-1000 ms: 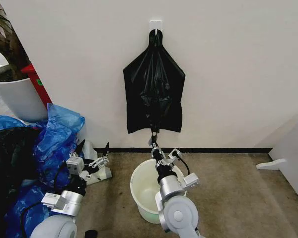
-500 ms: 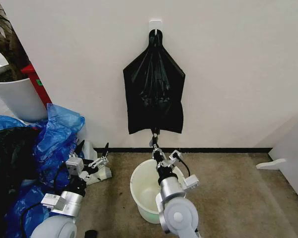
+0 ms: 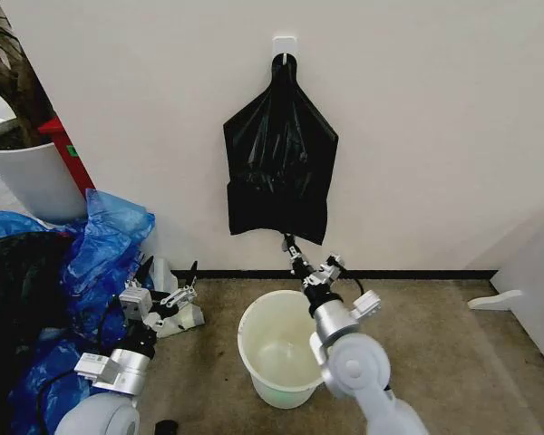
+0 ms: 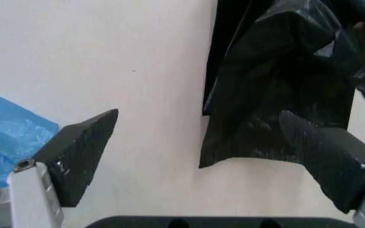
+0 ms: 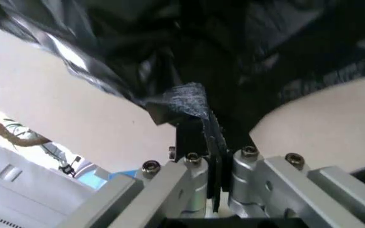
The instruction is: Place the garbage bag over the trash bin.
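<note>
The right arm reaches up and forward, and the right gripper is clenched on the lower edge of the garbage bag, which hangs above it from a hook on the wall. The trash bin stands on the floor just below this gripper, toward the robot. The left gripper is low at the left near the blue bags, its fingers spread wide and holding nothing.

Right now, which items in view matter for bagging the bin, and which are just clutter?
Job:
- garbage bag, hanging from a wall hook
- trash bin, on the floor below it
- right gripper, shut on the bag's bottom edge
- left gripper, open, low by the blue bags

Clutter:
- blue plastic bags
- white plant pot
</note>
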### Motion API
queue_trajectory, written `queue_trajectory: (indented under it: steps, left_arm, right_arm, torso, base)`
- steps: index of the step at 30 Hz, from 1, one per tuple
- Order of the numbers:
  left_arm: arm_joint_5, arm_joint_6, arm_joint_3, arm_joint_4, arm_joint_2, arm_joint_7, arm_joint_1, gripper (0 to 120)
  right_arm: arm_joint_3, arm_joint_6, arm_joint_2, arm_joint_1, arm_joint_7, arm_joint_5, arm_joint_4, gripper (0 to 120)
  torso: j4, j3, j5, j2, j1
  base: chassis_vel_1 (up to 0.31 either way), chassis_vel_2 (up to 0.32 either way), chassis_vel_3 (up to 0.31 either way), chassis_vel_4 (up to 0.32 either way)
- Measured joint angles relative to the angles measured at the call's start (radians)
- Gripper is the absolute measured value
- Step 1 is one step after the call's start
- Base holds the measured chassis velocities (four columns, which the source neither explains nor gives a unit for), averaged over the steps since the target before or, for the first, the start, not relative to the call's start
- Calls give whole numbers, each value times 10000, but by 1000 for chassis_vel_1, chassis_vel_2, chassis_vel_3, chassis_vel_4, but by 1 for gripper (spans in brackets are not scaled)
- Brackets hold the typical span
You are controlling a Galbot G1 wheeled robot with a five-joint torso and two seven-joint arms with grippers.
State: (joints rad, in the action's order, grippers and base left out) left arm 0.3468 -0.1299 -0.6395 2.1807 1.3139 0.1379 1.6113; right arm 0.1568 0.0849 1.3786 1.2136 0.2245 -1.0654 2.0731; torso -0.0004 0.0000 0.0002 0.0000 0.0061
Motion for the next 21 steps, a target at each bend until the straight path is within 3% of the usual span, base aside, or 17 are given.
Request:
queue_trajectory:
  steps: [6,12,17,21]
  left_arm:
    - [1,228,166,-59,-169,1,-334,100]
    - [433,864,408,34,-748,-97,-1119,100]
    - [1546,2005,630,137,-2041,-671,-2862,100]
    - [1768,2445,805,32,-2673,-877,-3927,100]
  right_arm:
    - [144,197,-239,-359,14,-39,337,0]
    - [426,524,-590,-468,-66,22,632,0]
    - [376,762,-899,-70,-836,1352,605,0]
    - [378,759,-970,-172,-1263,2108,534,0]
  torso:
    - [1,0,-1,0,0]
    - [5,0,-2,0,0]
    - [-2,0,-4,0,0]
    - [0,1,-2,-1,1]
  base:
    - [0,0,0,0]
    - [0,0,0,0]
    - [0,0,0,0]
    - [0,0,0,0]
